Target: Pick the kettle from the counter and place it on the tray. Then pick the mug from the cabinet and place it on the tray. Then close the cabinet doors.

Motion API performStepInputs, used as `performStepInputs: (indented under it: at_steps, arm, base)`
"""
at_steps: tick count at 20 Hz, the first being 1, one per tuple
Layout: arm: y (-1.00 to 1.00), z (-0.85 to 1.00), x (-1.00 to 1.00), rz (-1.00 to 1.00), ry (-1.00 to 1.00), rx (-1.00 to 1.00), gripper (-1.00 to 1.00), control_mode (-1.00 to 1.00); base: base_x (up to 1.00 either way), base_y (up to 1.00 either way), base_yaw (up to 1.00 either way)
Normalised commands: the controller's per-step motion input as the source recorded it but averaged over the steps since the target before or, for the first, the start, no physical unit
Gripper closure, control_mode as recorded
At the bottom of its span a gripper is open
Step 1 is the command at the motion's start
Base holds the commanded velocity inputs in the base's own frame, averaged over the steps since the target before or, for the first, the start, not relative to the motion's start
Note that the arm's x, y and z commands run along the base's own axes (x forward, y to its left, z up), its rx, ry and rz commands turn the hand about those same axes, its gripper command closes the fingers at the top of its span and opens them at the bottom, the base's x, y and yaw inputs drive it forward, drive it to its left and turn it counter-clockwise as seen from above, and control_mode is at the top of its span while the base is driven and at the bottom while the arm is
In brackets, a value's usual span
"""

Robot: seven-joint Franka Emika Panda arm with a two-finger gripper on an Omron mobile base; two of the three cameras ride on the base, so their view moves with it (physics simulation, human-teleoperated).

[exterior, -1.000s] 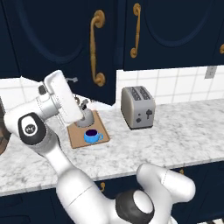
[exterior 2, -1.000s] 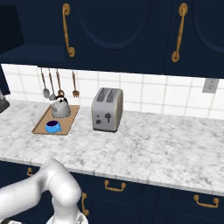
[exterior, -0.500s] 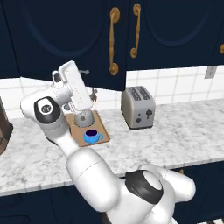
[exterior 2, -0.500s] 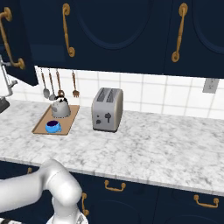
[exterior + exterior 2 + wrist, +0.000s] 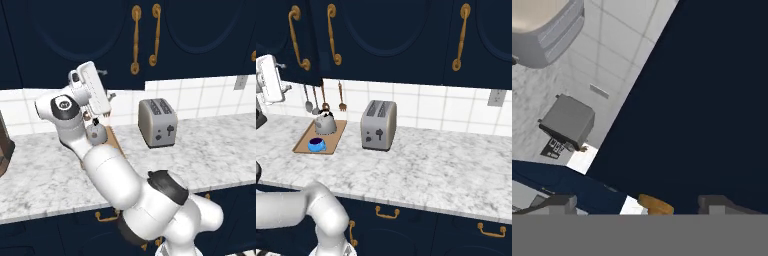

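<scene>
The grey kettle (image 5: 325,122) and the blue mug (image 5: 317,145) both stand on the wooden tray (image 5: 336,134) at the left of the marble counter (image 5: 421,165). From the left side, the kettle (image 5: 95,134) peeks out behind my arm. My gripper (image 5: 285,76) is raised beside the lower edge of the left navy cabinet door (image 5: 281,45), fingers spread wide and holding nothing. In the hand view the gripper (image 5: 639,205) faces the dark door panel (image 5: 702,100), and a brass handle end (image 5: 654,204) shows between the fingertips. The two door handles (image 5: 135,40) hang close together.
A silver toaster (image 5: 378,125) stands just right of the tray; it is also the toaster (image 5: 157,121) right of my arm. Utensils (image 5: 316,100) hang on the tiled wall behind the tray. Lower drawers with brass pulls (image 5: 387,214) run under the counter.
The left cabinet door has swung toward shut, its handle now next to the right door's handle. My arm rose and followed the door inward. Kettle, mug and toaster stayed put.
</scene>
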Motion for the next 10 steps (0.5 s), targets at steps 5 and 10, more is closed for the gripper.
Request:
performStepInputs:
  at_steps: [5,10]
  arm:
    - [-0.27,0.0,0.87,0.01,0.09,0.04,-1.0,-1.0]
    - [-0.23,0.0,0.84,0.02,0.11,0.03,-1.0,-1.0]
  base:
    - [0.0,0.0,0.0]
    - [0.0,0.0,0.0]
